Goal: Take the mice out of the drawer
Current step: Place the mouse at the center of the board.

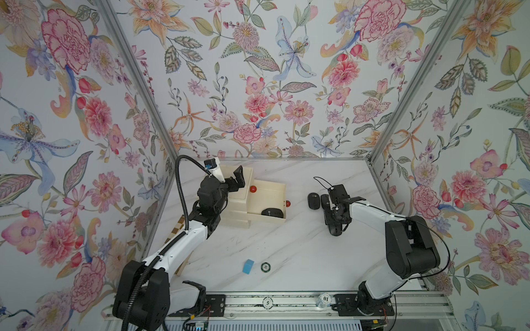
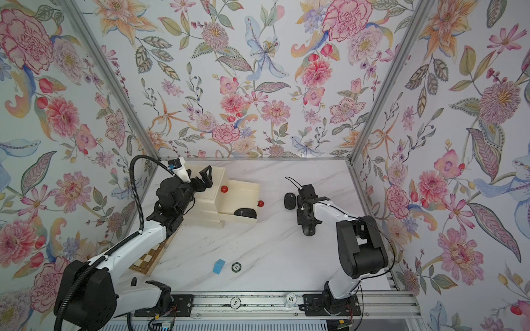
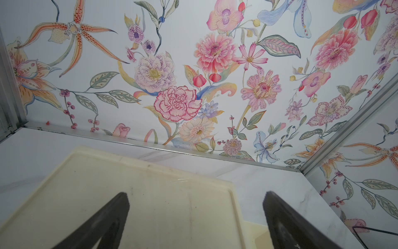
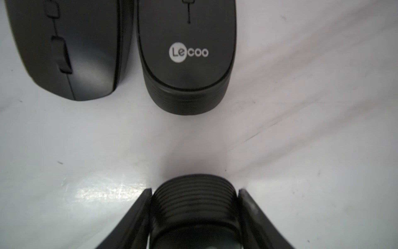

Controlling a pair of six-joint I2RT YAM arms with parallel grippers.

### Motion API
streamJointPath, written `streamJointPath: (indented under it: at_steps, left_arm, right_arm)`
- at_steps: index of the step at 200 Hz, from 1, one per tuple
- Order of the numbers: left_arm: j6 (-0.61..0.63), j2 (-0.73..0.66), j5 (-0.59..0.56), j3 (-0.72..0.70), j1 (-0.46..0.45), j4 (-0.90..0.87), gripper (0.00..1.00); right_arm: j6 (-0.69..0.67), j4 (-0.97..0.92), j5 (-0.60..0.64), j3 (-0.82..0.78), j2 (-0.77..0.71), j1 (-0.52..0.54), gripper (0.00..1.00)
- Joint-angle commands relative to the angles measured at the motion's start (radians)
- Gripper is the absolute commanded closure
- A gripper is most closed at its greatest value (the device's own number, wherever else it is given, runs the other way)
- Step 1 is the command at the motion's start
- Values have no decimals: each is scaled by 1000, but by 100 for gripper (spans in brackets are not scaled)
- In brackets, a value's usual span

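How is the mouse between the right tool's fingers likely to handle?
Probably stiff: the mouse looks like a hard black shell. Its ribbed sides likely resist slipping in the right tool. Set down, it should sit flat, not roll, like the Lecoo mouse nearby.

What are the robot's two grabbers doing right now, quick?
Left gripper: open, holding nothing, over the cream plastic drawer cabinet.
Right gripper: closed on a matte black oval computer mouse.

A black mouse point(image 4: 186, 64) bore the white brand mark "Lecoo" on its back. On the front rail point(image 1: 295, 304), a round chip point(image 1: 267, 302) read "5". At its 3 o'clock, a white token point(image 1: 325, 299) read "10".
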Motion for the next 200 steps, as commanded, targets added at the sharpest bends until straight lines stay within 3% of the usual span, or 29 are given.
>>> streamJointPath:
  at_steps: [1,54,62,95,127,162,200]
  left_arm:
    - [14,-31,-7,-17,11,4,0]
    - [11,-60,-23,-29,9,-11,0]
    - [12,-63,-24,-29,9,-13,0]
    - [20,-75,-25,-19,11,-46,0]
    - [35,-90,11,1,14,-95,0]
    - [37,-109,62,6,24,-132,0]
    - [48,-139,89,9,24,-188,0]
  right_arm:
    - [-24,12,2,-4,20,-7,38]
    - [-26,6,-23,27,-15,-7,24]
    - [-29,2,-27,37,-31,-5,16]
    - [-63,-22,-65,130,-106,33,16]
    - [-227,-21,-207,285,-140,140,14]
    - [-361,-27,-374,457,-80,256,13]
    - [-472,-48,-472,596,35,337,9]
